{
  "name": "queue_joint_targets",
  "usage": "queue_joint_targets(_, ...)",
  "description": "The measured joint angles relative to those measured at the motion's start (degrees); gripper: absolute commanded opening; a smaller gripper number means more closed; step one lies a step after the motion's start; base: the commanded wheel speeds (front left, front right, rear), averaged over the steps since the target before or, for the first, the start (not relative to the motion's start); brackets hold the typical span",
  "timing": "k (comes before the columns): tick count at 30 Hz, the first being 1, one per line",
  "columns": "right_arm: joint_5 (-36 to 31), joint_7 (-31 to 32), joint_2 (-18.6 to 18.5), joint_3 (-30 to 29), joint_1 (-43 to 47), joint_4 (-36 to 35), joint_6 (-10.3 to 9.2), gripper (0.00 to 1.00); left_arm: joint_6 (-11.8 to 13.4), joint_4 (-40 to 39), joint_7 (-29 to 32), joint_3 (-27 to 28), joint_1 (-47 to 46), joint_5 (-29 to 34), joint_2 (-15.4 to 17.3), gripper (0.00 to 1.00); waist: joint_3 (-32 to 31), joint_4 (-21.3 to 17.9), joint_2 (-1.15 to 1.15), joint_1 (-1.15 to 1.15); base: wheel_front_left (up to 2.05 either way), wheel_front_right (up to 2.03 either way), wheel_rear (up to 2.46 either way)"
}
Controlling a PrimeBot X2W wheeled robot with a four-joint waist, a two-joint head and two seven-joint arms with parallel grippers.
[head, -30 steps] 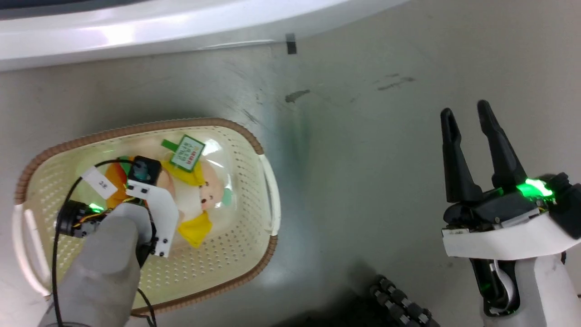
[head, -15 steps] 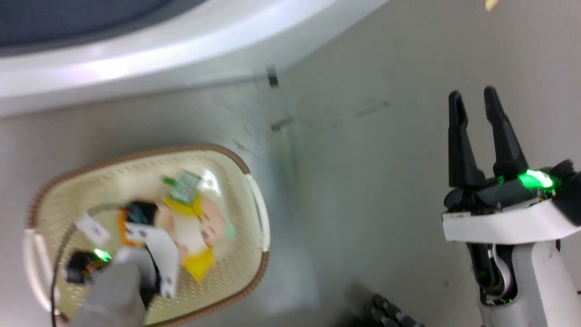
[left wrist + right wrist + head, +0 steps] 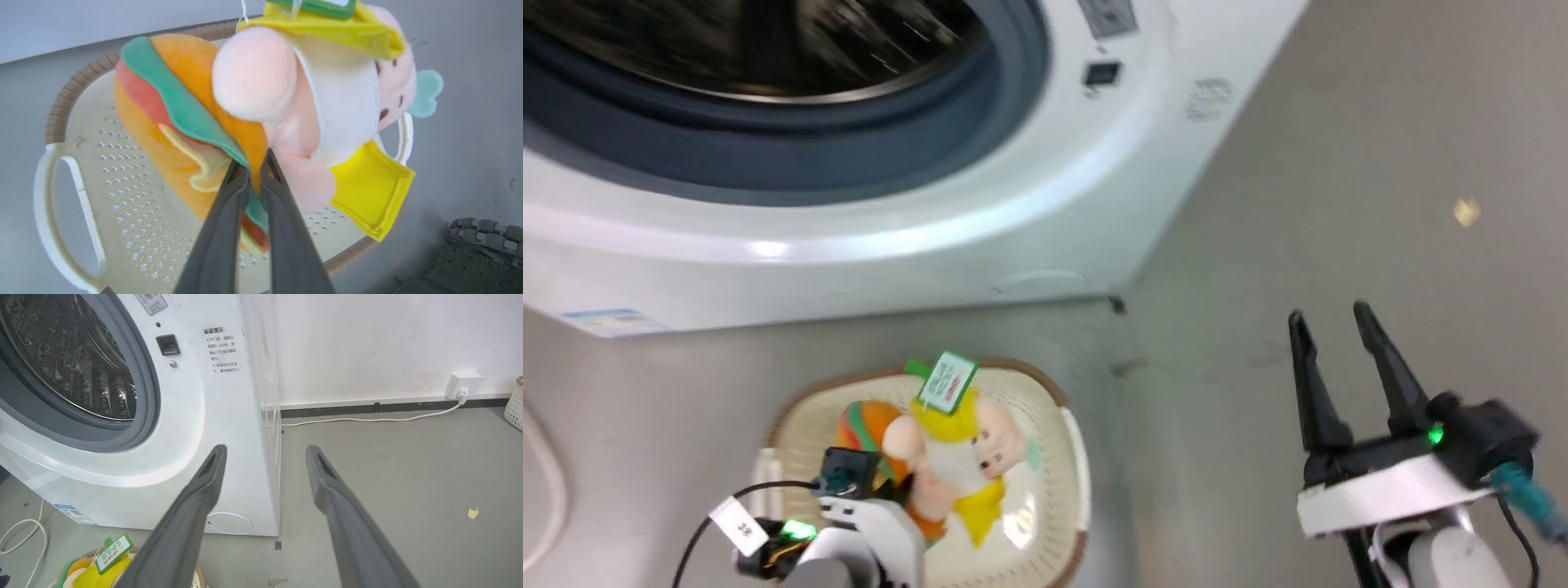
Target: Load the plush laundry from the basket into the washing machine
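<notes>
The plush laundry (image 3: 947, 441), an orange bun with red and green layers, a pink figure and yellow bits, hangs just above the cream basket (image 3: 1054, 408). Its green-white tag (image 3: 946, 380) sticks up. My left gripper (image 3: 253, 163) is shut on the bun's layered edge, and the basket's perforated bottom (image 3: 135, 192) shows beneath it. The washing machine (image 3: 1045, 220) stands behind the basket with its grey-ringed port (image 3: 792, 155) and steel drum (image 3: 69, 363) in view. My right gripper (image 3: 1331, 322) is open over the bare floor at the right, nothing between its fingers (image 3: 212, 465).
A white cable (image 3: 543, 482) loops on the floor left of the basket. Another cable runs along the wall to a socket (image 3: 463, 384). A yellow scrap (image 3: 1466, 212) lies on the grey floor. My base's dark tread (image 3: 484, 234) sits close to the basket.
The head camera has tilted up, bringing the washer's port into view. My left gripper has raised the plush off the basket's bottom. The right gripper stays open.
</notes>
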Motion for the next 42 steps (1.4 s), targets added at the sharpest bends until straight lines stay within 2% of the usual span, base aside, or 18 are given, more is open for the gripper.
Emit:
queue_joint_targets(1, 0.0, 0.0, 0.0, 0.0, 0.0, 0.0, 0.0, 1.0, 0.0, 0.0, 0.0, 0.0, 0.0, 0.0, 0.0, 0.0, 0.0, 0.0, 0.0, 0.0, 0.0, 0.0, 0.0)
queue_joint_targets(4, -7.11, 0.0, 0.02, 0.04, 1.5, 0.31, 0.0, 1.0, 0.02, -5.54, -0.62, 0.63, 1.67, -0.48, -0.56, 0.0, -2.73, 2.72, 0.0, 0.0, 0.0, 0.0, 0.0)
queue_joint_targets(5, -7.34, 0.0, 0.07, -0.53, 2.67, 0.36, 0.09, 1.0, 0.59, -12.13, -0.76, 1.93, 3.57, -0.47, -0.58, 0.0, -4.26, 4.48, 0.0, 0.0, 0.0, 0.0, 0.0)
queue_joint_targets(6, -7.34, 0.0, 0.07, -0.53, 2.67, 0.36, 0.09, 1.0, 0.59, -12.13, -0.76, 1.93, 3.57, -0.47, -0.58, 0.0, -4.26, 4.48, 0.0, 0.0, 0.0, 0.0, 0.0)
queue_joint_targets(7, -7.38, 0.0, 0.02, -1.3, 3.73, 0.36, 0.09, 1.0, 1.47, -19.38, -0.82, 3.28, 5.86, -0.25, -0.57, 0.0, -5.62, 6.13, 0.0, 0.01, 0.0, 0.0, 0.0)
queue_joint_targets(8, -7.38, 0.0, 0.02, -1.3, 3.73, 0.36, 0.09, 1.0, 1.47, -19.38, -0.82, 3.28, 5.86, -0.25, -0.57, 0.0, -5.62, 6.13, 0.0, 0.01, 0.0, 0.0, 0.0)
queue_joint_targets(9, -7.34, 0.0, 0.02, -1.55, 4.15, 0.34, 0.09, 1.0, 2.16, -22.97, -0.81, 4.05, 7.2, -0.02, -0.59, 0.0, -6.24, 6.89, 0.0, 0.01, 0.0, 0.0, 0.0)
queue_joint_targets(10, -7.04, 0.0, 0.03, -2.03, 4.65, 0.32, 0.09, 1.0, 3.21, -30.07, -0.81, 5.57, 9.78, 0.86, -0.63, 0.0, -7.27, 8.19, 0.0, 0.01, 0.0, 0.0, 0.0)
queue_joint_targets(11, -7.04, 0.0, 0.03, -2.03, 4.65, 0.32, 0.09, 1.0, 3.21, -30.07, -0.81, 5.57, 9.78, 0.86, -0.63, 0.0, -7.27, 8.19, 0.0, 0.01, 0.0, 0.0, 0.0)
queue_joint_targets(12, -6.58, 0.0, 0.03, -2.34, 4.98, 0.23, 0.09, 1.0, 4.16, -36.77, -0.82, 7.36, 12.12, 1.57, -0.88, 0.0, -8.04, 9.24, 0.0, 0.01, 0.0, 0.0, 0.0)
queue_joint_targets(16, -5.71, 0.0, 0.03, -2.53, 5.29, -0.16, 0.09, 1.0, 5.16, -47.86, -0.82, 9.59, 14.25, 3.87, -1.34, 0.0, -7.87, 10.14, 0.0, 0.01, 0.0, 0.0, 0.0)
queue_joint_targets(19, -5.44, 0.0, 0.03, -2.15, 5.15, -0.62, 0.09, 1.0, 5.58, -53.3, -0.83, 10.73, 13.94, 5.14, -1.97, 0.0, -6.2, 9.84, 0.0, 0.02, 0.0, 0.0, 0.0)
queue_joint_targets(24, -4.8, 0.0, 0.03, -2.14, 3.86, -1.36, 0.09, 1.0, 6.08, -54.66, -0.82, 12.44, 7.88, 6.36, -2.1, 0.0, -1.46, 8.81, 0.0, 0.03, 0.0, 0.0, 0.0)
queue_joint_targets(28, -4.48, 0.0, 0.03, -1.25, 2.27, -1.67, 0.09, 1.0, 6.42, -52.28, -0.69, 13.82, -0.94, 7.47, -0.23, 0.0, 3.08, 7.51, 0.0, 0.03, 0.0, 0.0, 0.0)
queue_joint_targets(33, -2.72, 0.0, 0.03, -1.14, -0.01, -2.71, 0.09, 1.0, 6.81, -47.0, 2.05, 16.36, -12.66, 7.22, 2.68, 0.0, 8.62, 5.0, 0.0, 0.03, 0.0, 0.0, 0.0)
queue_joint_targets(38, -1.1, 0.0, 0.03, -0.18, -1.43, -2.76, 0.09, 1.0, 6.26, -41.3, 6.32, 15.3, -24.76, 9.95, 6.95, 0.0, 13.26, 1.93, 0.0, 0.03, 0.0, 0.0, 0.0)
queue_joint_targets(42, -0.1, 0.0, 0.03, 0.63, -2.63, -2.69, 0.09, 1.0, 6.08, -35.01, 9.82, 14.97, -34.08, 10.88, 8.56, 0.0, 16.28, -0.29, 0.0, 0.04, 0.0, 0.0, 0.0)
